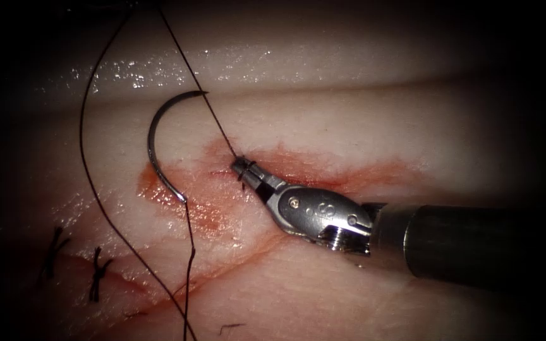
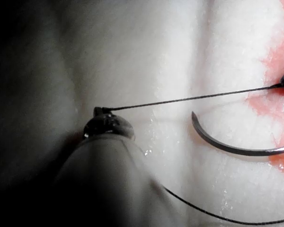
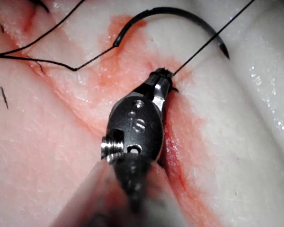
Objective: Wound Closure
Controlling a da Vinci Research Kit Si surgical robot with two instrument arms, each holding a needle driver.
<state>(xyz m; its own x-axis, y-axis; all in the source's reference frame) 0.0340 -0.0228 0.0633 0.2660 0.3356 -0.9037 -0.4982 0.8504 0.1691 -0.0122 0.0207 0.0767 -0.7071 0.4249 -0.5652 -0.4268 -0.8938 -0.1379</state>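
Left to right: two tied stitches [image 1: 74,264] on the tissue [image 1: 361,120], one needle [image 1: 159,151] lying loose, your left tool [image 2: 100,112] clamped on the thread [image 2: 194,98], your right tool [image 1: 242,167] closed on it at the cut [image 1: 298,173].

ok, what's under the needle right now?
The needle lies free on the tissue, left of the right end effector, over bare surface and red fluid. Both end effectors are shut on the thread; the left end effector holds its far end.
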